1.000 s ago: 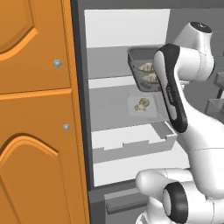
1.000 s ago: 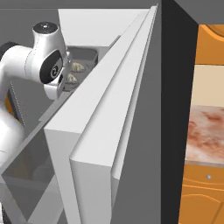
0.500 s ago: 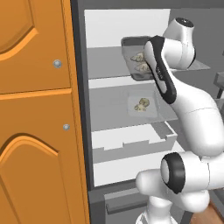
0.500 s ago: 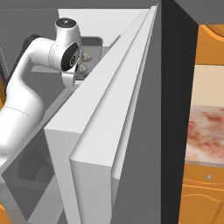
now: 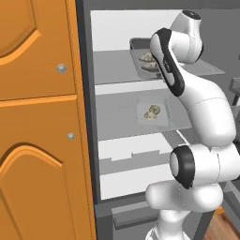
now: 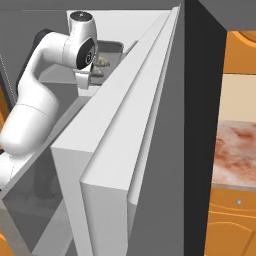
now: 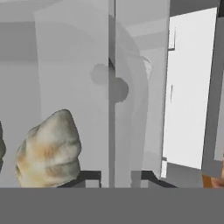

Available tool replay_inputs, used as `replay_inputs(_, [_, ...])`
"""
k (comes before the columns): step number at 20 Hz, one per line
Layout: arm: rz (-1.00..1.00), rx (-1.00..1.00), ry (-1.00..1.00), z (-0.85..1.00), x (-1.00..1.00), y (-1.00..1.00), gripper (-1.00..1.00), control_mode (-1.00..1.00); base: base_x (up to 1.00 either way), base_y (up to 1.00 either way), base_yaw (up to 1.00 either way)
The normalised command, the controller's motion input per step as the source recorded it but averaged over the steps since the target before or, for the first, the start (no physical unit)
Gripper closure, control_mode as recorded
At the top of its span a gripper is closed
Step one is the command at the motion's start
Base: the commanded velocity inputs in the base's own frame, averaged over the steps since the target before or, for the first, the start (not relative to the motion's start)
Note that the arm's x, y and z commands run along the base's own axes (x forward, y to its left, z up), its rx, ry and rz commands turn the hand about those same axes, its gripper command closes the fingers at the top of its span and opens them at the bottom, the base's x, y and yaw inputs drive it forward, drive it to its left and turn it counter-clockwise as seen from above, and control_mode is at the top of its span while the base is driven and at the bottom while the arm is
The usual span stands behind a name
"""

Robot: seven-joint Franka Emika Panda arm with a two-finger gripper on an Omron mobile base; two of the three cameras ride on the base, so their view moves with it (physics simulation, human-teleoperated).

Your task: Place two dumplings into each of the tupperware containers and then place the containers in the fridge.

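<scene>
The fridge (image 5: 117,28) stands open. At its upper shelf is the dark grey tupperware container (image 5: 138,45) with two dumplings (image 5: 148,58) inside. My arm reaches in over it, and my gripper (image 7: 116,177) is shut on the container's thin side wall, with one dumpling (image 7: 48,151) close on the left. In the right base view my gripper (image 6: 89,75) sits at the near edge of that container (image 6: 115,48), beside its dumplings (image 6: 102,61). The paler see-through container (image 5: 161,118) rests on the second shelf, holding two dumplings (image 5: 152,112).
An orange cabinet door (image 5: 37,117) borders the fridge opening on the left. The open fridge door (image 6: 125,130) runs along the arm's right side. Lower shelves and a drawer (image 5: 131,159) lie below. A marbled counter (image 6: 235,150) sits far right.
The arm has swung up and further into the fridge, carrying the dark grey container with its dumplings a little higher and deeper at the upper shelf. The see-through container stays put.
</scene>
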Motion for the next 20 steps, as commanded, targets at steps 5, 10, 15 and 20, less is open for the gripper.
replay_inputs(5, [0.0,0.0,-0.11,-0.28,0.35,-0.01,1.0,-1.0,0.0,0.0,0.0])
replay_inputs(10, [0.01,0.0,-0.11,-0.26,0.45,-0.01,1.0,-1.0,0.0,0.0,0.0])
replay_inputs(15, [0.11,0.0,-0.02,-0.12,0.57,-0.01,1.0,-1.0,0.0,0.0,0.0])
replay_inputs(20, [0.06,0.0,0.0,-0.03,0.27,0.0,1.0,-1.0,0.0,0.0,0.0])
